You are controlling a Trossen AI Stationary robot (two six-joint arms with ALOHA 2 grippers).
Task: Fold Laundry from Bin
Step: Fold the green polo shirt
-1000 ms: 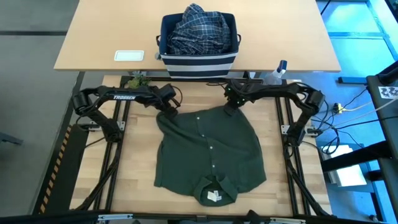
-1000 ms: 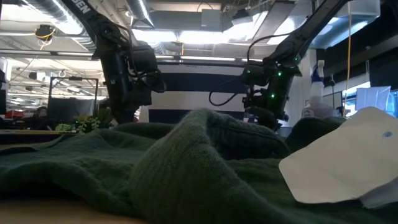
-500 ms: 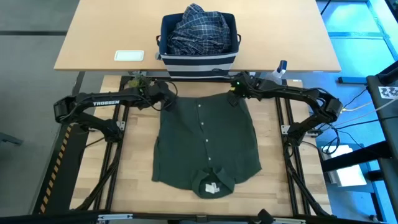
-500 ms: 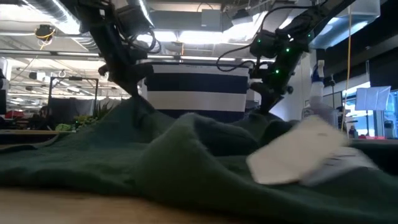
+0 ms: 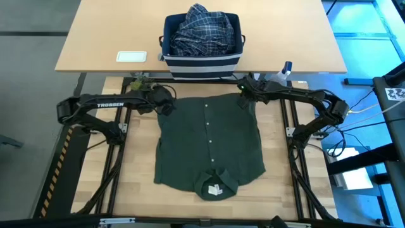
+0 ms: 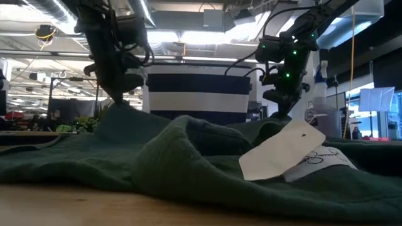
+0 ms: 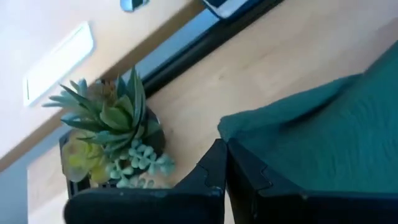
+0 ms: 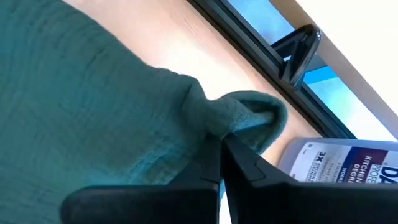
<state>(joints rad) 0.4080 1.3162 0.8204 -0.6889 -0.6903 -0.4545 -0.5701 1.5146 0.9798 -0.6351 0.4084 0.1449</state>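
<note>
Two grippers, left gripper [image 5: 166, 106] and right gripper [image 5: 243, 100], pinching olive-green shirt [image 5: 210, 142] hem corners; now pulled flat, ready for folding.

Two dark jointed arms carry white TROSSEN lettering, looping black cables, green lights and black fingers [image 7: 249, 186].

Your wooden table [image 5: 133, 171] carries the dark olive-green shirt [image 5: 210, 145] spread flat at centre, and a small succulent plant [image 5: 139, 82] at eleven o'clock.
</note>
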